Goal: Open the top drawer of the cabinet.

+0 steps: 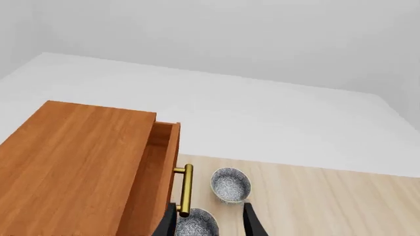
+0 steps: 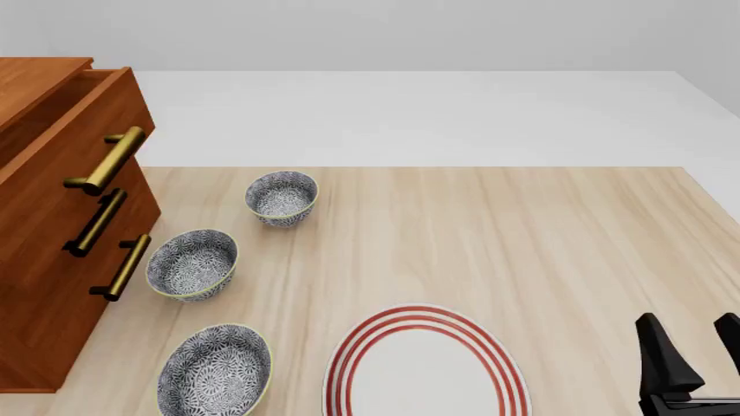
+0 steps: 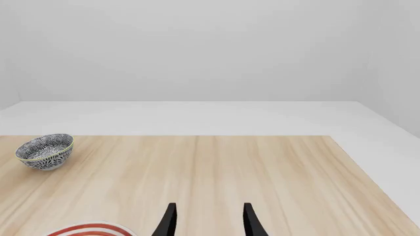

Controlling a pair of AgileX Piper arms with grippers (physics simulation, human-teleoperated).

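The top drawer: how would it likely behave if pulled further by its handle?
The top drawer looks like rigid wood, so it would probably slide straight rather than flex. Already partly out of the cabinet, it likely moves freely. Its smooth brass handle may be slippery.

Both claws hang parted and empty, the left claw (image 1: 210,221) apparently raised, the right claw (image 2: 691,347) low.

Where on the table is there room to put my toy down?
The bare wood right of the far bowl and beyond the red-ringed plate, out to the right gripper, is free. It is crowded by the cabinet, where three bowls line up.
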